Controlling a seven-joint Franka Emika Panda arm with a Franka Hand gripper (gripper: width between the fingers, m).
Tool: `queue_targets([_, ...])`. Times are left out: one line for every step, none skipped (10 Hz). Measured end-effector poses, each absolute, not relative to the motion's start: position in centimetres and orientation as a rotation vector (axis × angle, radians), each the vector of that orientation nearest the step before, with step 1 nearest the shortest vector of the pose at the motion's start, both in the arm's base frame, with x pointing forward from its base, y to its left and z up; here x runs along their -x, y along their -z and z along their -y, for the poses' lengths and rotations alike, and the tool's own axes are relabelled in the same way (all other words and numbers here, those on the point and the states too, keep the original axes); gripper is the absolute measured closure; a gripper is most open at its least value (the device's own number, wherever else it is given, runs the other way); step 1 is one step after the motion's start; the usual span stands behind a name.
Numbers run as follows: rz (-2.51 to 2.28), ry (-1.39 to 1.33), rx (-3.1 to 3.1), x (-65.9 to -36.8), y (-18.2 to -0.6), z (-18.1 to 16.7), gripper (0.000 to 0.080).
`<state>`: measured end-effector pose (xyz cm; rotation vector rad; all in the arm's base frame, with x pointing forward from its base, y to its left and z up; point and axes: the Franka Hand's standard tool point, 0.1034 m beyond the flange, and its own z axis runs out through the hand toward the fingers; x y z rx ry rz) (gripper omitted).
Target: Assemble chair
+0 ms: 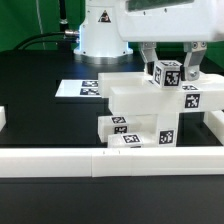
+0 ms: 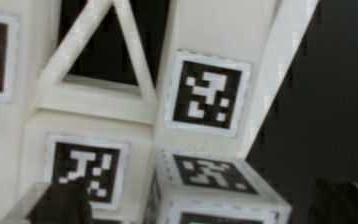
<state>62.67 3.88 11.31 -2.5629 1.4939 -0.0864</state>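
at the exterior view's far left, a short white rail stub [image 1: 3, 120] sits at the edge of the black table [image 1: 40, 70]. further right the marker board [image 1: 85, 88] lies flat on the table, in front of the arm's white base [image 1: 100, 35]. along the near edge a long low white rail [image 1: 100, 160] runs across almost the whole width.

right of centre stands the chair [image 1: 135, 105], a stack of chunky white slabs and square posts with black-and-white tags facing the camera. it rests on the table just behind the long rail and to the right of the marker board. one small tagged cube sits on its top on the right-hand part.

the gripper [image 1: 171, 68] hangs over that cube with its jaws spread wide, one finger on each side of the cube's top. a sliver of gap shows beside each finger, so it grips nothing.

at the far right another white rail [image 1: 214, 125] runs back from the near edge.

the wrist view looks close onto the chair's tagged white faces and a slotted opening, with the cube's tagged top [image 2: 208, 172] between the two dark blurred fingertips [image 2: 60, 205], clear of both.
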Motion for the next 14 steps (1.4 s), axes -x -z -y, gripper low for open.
queue_targets([-1.428, 0.093, 2.603, -62.66, -11.28, -3.87, 0.0161])
queue_targets([-1.299, 0.105, 2.673, -62.66, -11.27, -3.85, 0.0152])
queue_targets([-1.167, 0.104, 2.749, -62.54, -11.26, -3.95, 0.0152])
queue_targets([-1.007, 0.096, 2.840, -62.55, -11.44, -4.15, 0.0151])
queue_targets([-0.813, 0.117, 2.919, -62.70, -11.57, -4.08, 0.0151])
queue_targets([-0.625, 0.117, 2.980, -62.69, -11.58, -4.06, 0.0151])
queue_targets([-0.473, 0.107, 3.013, -62.79, -11.65, -4.07, 0.0151])
queue_targets([-0.292, 0.100, 3.043, -62.89, -11.72, -4.00, 0.0151])
queue_targets([-0.166, 0.095, 3.058, -62.99, -11.73, -3.86, 0.0151])
queue_targets([-0.062, 0.098, 3.067, -63.02, -11.67, -3.73, 0.0151])
queue_targets([0.052, 0.107, 3.070, -63.06, -11.61, -3.62, 0.0151])
queue_targets([0.119, 0.115, 3.071, -63.06, -11.52, -3.49, 0.0151])
queue_targets([0.202, 0.116, 3.069, -63.04, -11.46, -3.19, 0.0151])
queue_targets([0.177, 0.115, 3.069, -63.03, -11.45, -3.24, 0.0256])
